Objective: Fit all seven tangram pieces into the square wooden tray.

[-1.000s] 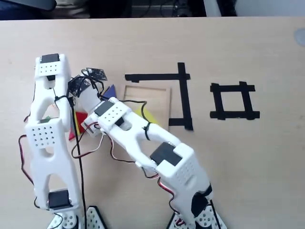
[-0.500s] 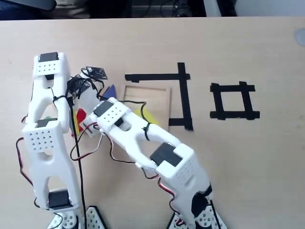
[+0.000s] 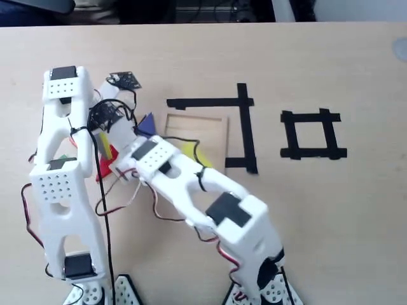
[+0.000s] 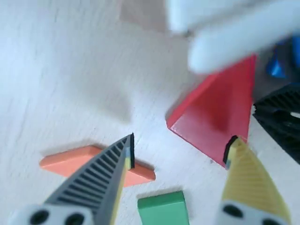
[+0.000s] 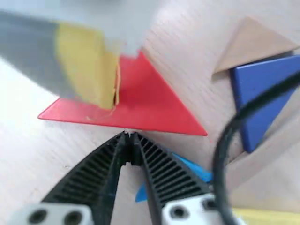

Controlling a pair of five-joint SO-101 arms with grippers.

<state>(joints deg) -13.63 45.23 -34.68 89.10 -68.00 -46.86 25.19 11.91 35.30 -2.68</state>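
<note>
Tips of my right gripper [image 5: 126, 137] are pressed together on nothing, right at the long edge of the red triangle [image 5: 140, 103]. That edge runs crosswise to me, with the apex pointing away. The blue triangle [image 5: 258, 89] lies farther ahead, partly behind my cable [image 5: 234, 126]. My left gripper [image 4: 180, 147] is spread wide. The red triangle is just ahead of its yellow finger [image 4: 248, 178], the orange piece [image 4: 70, 161] lies crosswise under the grey finger [image 4: 93, 187], and the green piece [image 4: 161, 208] sits between them, cut off. The tray [image 3: 197, 116] lies beside my right arm, which covers part of it.
</note>
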